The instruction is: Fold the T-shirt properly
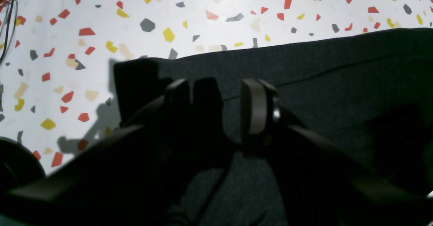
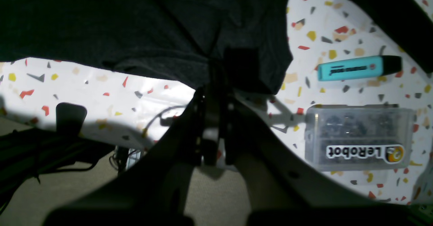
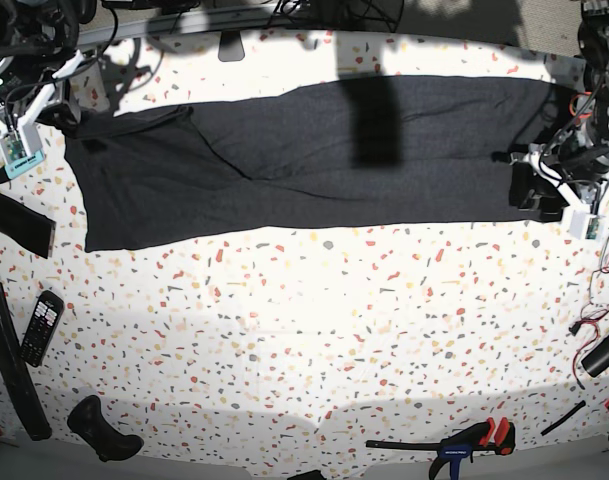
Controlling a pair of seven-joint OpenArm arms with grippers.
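Quick count of what's out: one T-shirt [image 3: 284, 165], one turquoise highlighter [image 2: 355, 68], one clear LeRobot box [image 2: 358, 138], one calculator [image 3: 40, 325], one clamp [image 3: 464, 443], and two grippers, left [image 1: 220, 107] and right [image 2: 220, 67].

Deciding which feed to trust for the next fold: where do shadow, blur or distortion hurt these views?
Left wrist: sharp on the table, but the left gripper and T-shirt sink into near-black shadow. Right wrist: gripper silhouetted and blurred, shirt underexposed, LeRobot box readable. Base: evenly lit, wide-angle bowing at the edges, a dark rectangular shadow across the shirt.
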